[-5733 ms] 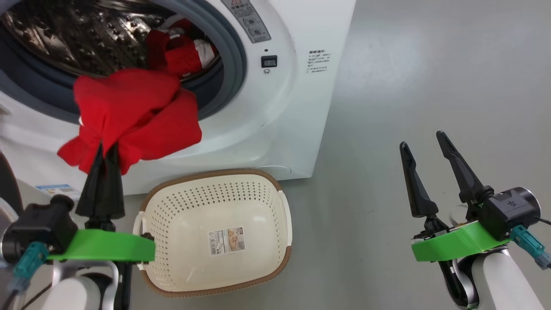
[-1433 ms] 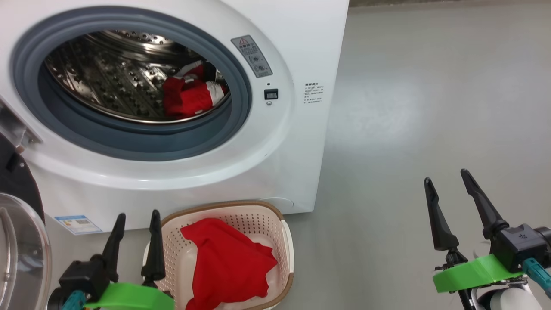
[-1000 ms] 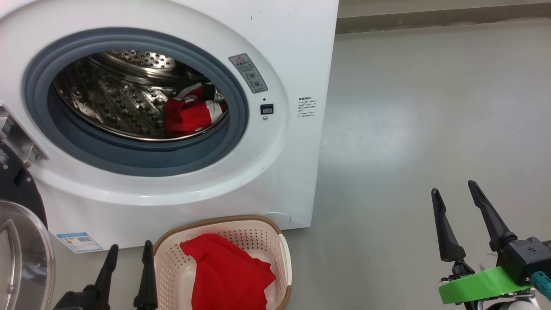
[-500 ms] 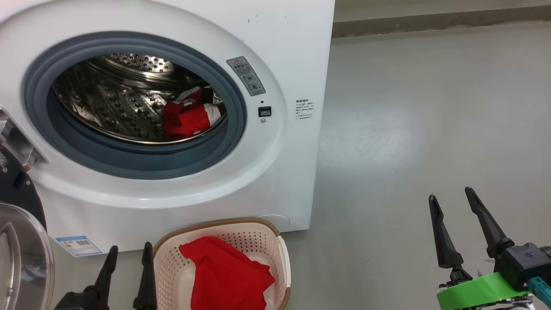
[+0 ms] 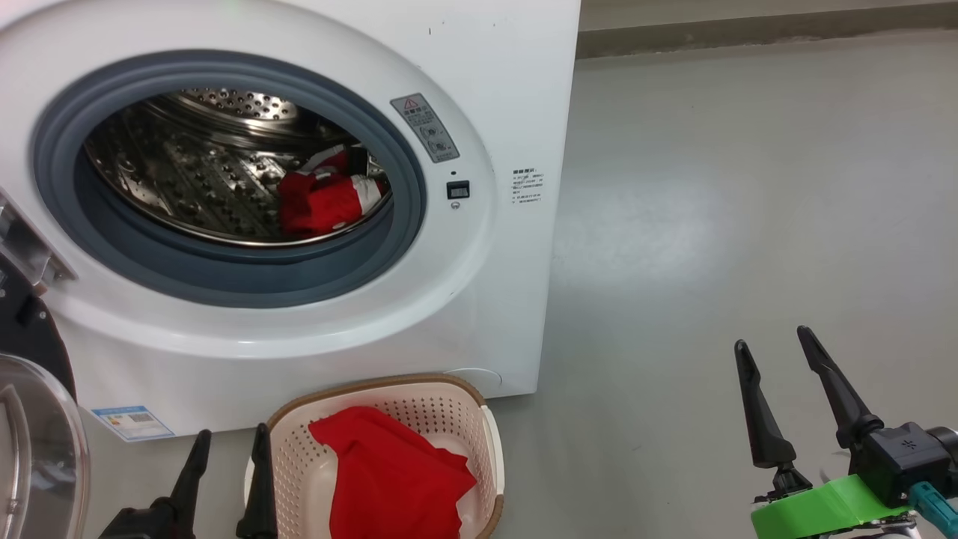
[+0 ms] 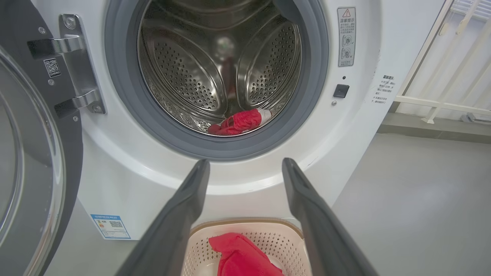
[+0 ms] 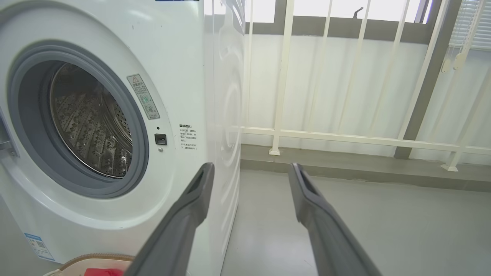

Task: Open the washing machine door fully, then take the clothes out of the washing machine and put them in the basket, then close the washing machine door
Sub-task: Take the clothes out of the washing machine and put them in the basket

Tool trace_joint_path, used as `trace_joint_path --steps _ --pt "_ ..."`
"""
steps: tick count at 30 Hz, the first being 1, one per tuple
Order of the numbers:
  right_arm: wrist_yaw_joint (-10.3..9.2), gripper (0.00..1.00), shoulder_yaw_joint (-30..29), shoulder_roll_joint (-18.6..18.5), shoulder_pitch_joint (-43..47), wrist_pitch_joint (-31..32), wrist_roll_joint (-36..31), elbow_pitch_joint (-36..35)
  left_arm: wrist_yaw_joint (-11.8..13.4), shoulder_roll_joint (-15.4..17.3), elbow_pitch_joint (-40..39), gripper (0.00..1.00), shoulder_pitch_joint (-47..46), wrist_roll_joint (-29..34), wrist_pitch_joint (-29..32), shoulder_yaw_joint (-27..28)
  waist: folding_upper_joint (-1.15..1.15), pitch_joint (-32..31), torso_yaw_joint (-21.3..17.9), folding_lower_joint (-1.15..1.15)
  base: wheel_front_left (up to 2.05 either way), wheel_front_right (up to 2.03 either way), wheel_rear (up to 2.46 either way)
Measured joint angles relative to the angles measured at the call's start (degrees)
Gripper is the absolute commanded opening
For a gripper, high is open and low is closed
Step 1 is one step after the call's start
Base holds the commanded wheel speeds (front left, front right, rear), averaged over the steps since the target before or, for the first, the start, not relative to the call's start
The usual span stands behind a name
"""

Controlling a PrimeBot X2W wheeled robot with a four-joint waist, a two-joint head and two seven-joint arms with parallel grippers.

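Since the clothes (image 5: 325,198) at 5 o'clock in the washing machine (image 5: 479,299) drum look light and limp, you should pinch a raised fold with the left gripper (image 5: 232,449), spread wide and empty.

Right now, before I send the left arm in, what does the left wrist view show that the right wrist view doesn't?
Left wrist view adds: the washing machine door swung open on its hinge, and a red garment lying low in the drum, beyond the open left gripper. Right wrist view adds: the machine's side panel beyond the open right gripper. Shared: the grey gasket, the warning sticker, and the basket with a red piece in it, just a sliver in the right wrist view.
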Motion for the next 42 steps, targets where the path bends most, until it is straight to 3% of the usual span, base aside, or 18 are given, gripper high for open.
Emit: trace_joint_path --steps 7,18,25,42 --pt "0.07 1.00 4.2 -0.9 -0.3 0.0 2.8 -0.2 0.0 0.0 0.0 1.00 -1.7 -1.2 0.0 0.0 0.00 2.0 0.2 0.00 0.00 0.00 0.00" --pt "0.07 1.00 6.1 -3.3 -3.4 0.0 4.0 -1.2 -1.2 -0.3 2.7 1.00 -10.7 -4.0 0.1 0.5 0.00 7.3 0.4 0.00 0.00 0.00 0.00" --pt "0.07 1.00 6.6 -3.7 -7.1 0.0 4.0 -2.0 -3.6 0.2 9.1 1.00 -21.9 -5.5 0.2 0.5 0.00 11.6 0.4 0.00 0.00 0.00 0.00" --pt "0.07 1.00 8.2 -4.9 -15.6 0.0 3.4 -4.1 -6.2 1.4 24.5 1.00 -49.3 -3.9 0.0 0.5 0.00 24.7 -0.3 0.00 0.00 0.00 0.00"
